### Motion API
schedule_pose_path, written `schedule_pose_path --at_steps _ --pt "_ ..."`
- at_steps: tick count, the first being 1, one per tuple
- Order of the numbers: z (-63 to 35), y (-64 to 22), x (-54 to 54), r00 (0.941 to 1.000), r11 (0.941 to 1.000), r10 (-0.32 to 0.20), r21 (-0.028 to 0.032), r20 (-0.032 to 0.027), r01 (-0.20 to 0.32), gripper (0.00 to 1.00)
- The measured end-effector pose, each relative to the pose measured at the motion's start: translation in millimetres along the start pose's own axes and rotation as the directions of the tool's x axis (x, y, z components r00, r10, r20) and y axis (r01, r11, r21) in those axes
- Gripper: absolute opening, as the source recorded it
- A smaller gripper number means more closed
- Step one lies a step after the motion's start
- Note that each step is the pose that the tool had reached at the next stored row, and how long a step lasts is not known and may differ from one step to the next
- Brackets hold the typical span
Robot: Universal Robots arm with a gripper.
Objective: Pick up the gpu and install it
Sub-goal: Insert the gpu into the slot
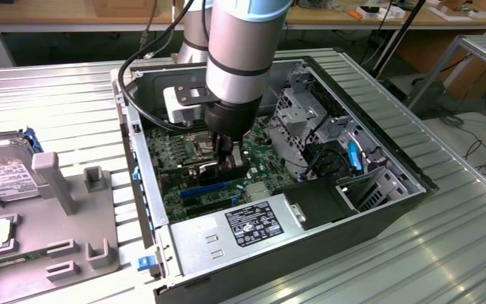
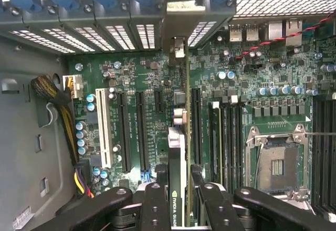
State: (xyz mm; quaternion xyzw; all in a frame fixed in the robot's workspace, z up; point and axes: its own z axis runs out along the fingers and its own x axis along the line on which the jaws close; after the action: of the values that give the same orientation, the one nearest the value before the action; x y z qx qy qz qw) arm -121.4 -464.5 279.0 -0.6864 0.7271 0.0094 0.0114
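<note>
1. The gpu point(image 2: 177, 163) is standing on edge between the gripper's fingers, seen edge-on in the wrist view, with its metal bracket end reaching toward the rear slot openings of the case

2. The gripper point(image 2: 178, 197) is clamping the card from both flat sides, its black fingers point(image 2: 155, 199) partly closed and pressing against the board

3. In the exterior view the gripper point(image 1: 224, 166) is reaching down inside the open computer case point(image 1: 412, 190), holding the gpu point(image 1: 233, 161) just over the motherboard point(image 1: 175, 152)

4. The card is hanging above the long expansion slots point(image 2: 140, 131) of the motherboard point(image 2: 252, 73), lined up lengthwise with them; whether it is touching a slot cannot be told

5. The empty CPU socket point(image 2: 275, 163) is lying beside the card, past the memory slots point(image 2: 230, 136)

6. The power supply point(image 1: 243, 231) with its label is sitting at the near end of the case

7. On the exterior view's left a grey parts holder point(image 1: 66, 209) is standing on the table, with a hard drive point(image 1: 2, 168) resting in it
</note>
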Motion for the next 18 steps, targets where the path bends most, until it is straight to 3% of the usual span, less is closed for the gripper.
schedule_pose_path --at_steps 2,3,12,18 --pt "0.1 -0.7 0.0 1.0 0.9998 0.001 -0.0222 -0.0029 -0.001 0.27" --pt "-0.1 -0.6 0.0 1.0 0.9996 0.001 -0.0266 -0.0042 -0.001 0.27" --pt "9.0 -0.7 0.2 1.0 0.9997 0.001 -0.026 -0.0041 -0.001 0.27" --pt "9.7 -0.7 0.3 1.0 0.9997 0.001 -0.026 -0.0041 -0.001 0.27"
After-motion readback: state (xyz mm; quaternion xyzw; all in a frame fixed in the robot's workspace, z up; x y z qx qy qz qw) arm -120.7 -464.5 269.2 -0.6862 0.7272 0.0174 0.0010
